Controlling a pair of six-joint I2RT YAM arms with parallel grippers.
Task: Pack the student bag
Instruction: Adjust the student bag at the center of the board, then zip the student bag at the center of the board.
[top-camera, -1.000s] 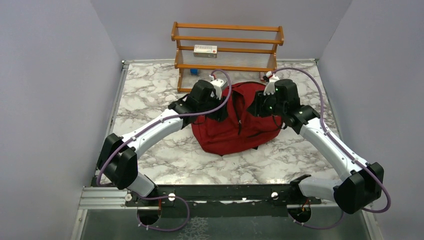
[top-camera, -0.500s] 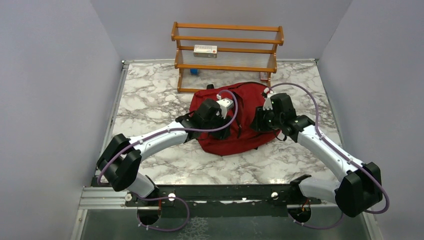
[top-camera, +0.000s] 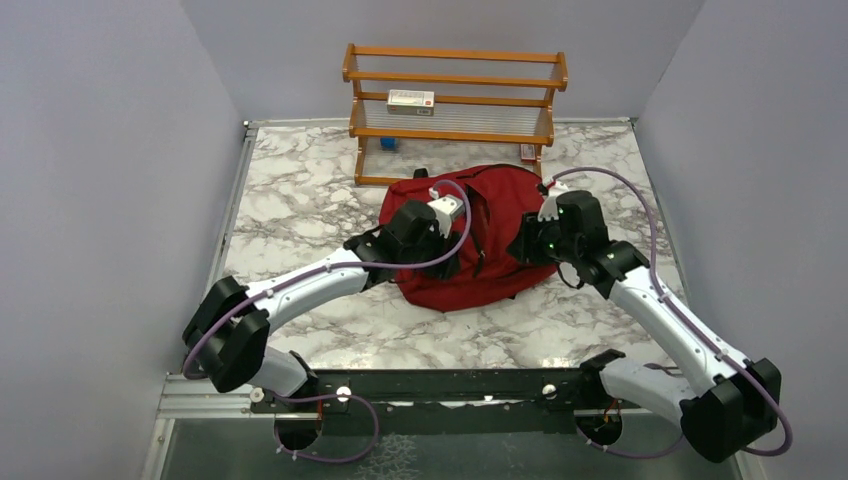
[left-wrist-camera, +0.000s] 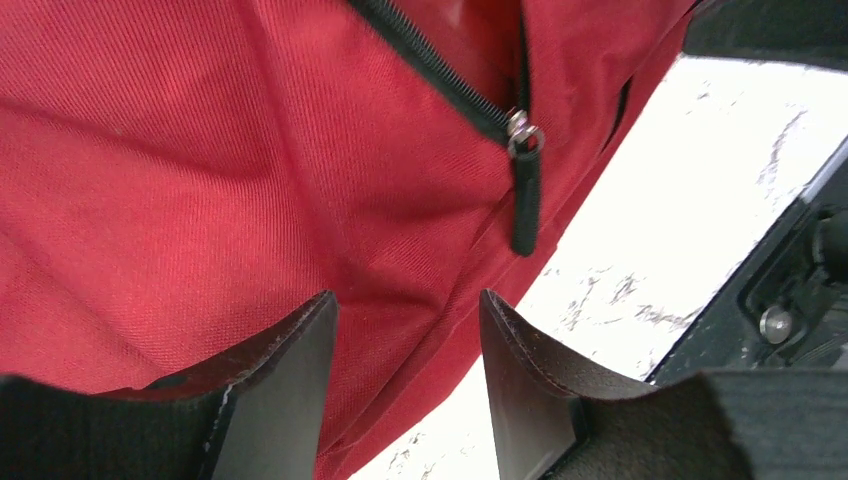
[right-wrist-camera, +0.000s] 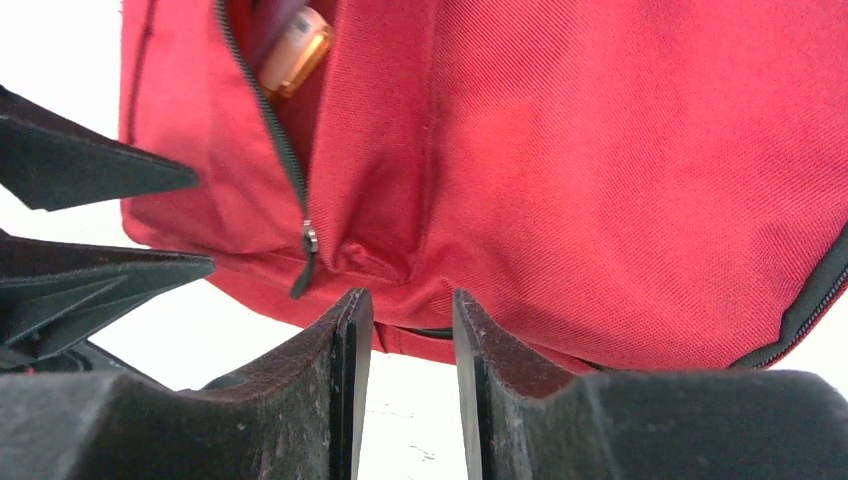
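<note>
From above, the student bag lies slumped on the marble table, a little right of the middle and towards the far side. The left arm reaches in over its left flank and the right arm over its right flank; their wrist housings cover the fingers and part of the fabric, so no grip can be read here. Behind the bag a wooden rack stands at the far edge, with a flat white box on its middle shelf. A small blue thing sits under the rack and a small red thing by its right foot; both are too small to identify.

In the left wrist view, the left gripper has its jaws apart with nothing between them, red fabric just beyond. A black zip pull hangs from the zip, and a black part at the right edge is cut off.

In the right wrist view, the right gripper shows a narrower gap, also with nothing in it; whether the tips touch the bag is unclear. The zip gapes, showing an orange-tan thing mostly hidden inside. Two black pointed shapes cut in from the left.
</note>
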